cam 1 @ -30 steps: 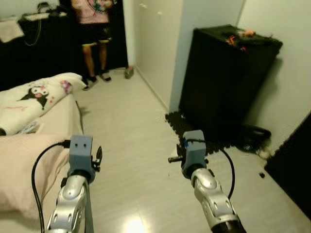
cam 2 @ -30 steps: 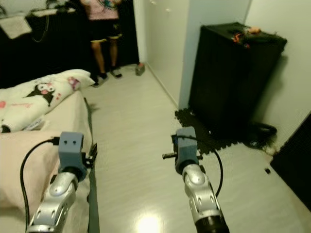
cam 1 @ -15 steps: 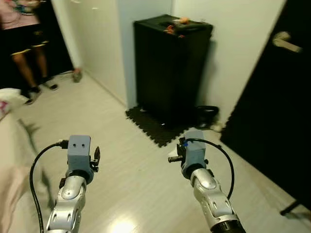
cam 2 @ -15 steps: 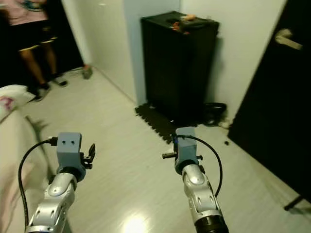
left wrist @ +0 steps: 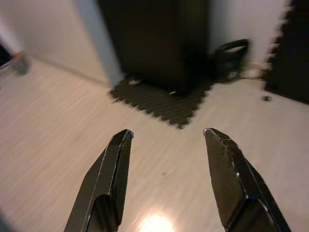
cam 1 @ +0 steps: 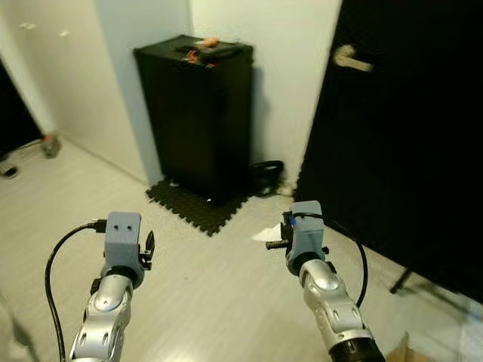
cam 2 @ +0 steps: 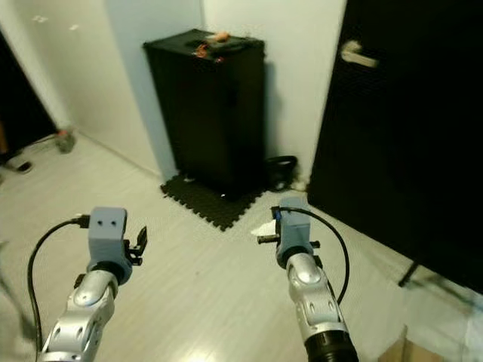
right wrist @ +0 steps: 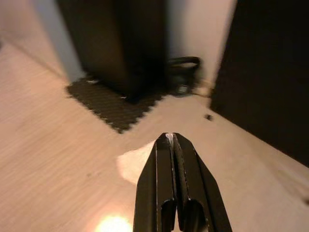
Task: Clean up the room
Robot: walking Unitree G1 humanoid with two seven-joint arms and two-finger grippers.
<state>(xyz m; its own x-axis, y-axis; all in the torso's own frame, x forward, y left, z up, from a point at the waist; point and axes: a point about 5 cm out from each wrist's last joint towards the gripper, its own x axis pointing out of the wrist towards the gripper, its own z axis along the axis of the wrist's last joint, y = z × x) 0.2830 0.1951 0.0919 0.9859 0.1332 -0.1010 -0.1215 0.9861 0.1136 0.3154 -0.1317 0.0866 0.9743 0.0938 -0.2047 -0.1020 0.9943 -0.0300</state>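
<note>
A white scrap of paper or cloth [cam 1: 266, 234] is held in my right gripper's fingertips, above the pale wood floor. In the right wrist view the scrap [right wrist: 134, 163] sticks out just beyond and beside the fingertips. My right gripper [right wrist: 169, 137] is shut on the scrap and hangs above the floor. My left gripper [left wrist: 166, 133] is open and empty, held out over bare floor at the same height. Both arms reach forward side by side, the left gripper [cam 1: 149, 246] and the right gripper [cam 1: 273, 244] well apart.
A tall black cabinet [cam 1: 195, 113] stands on the mat against the wall, with small orange items [cam 1: 204, 47] on top. A black round object [cam 1: 266, 177] lies beside it. A dark door [cam 1: 407, 128] with a handle [cam 1: 351, 58] is on the right. Cardboard [cam 1: 404, 351] pokes in at bottom right.
The whole view has swung to the right: the bed and the person have left the picture, and the door has come in. Both arms hold the same pose.
</note>
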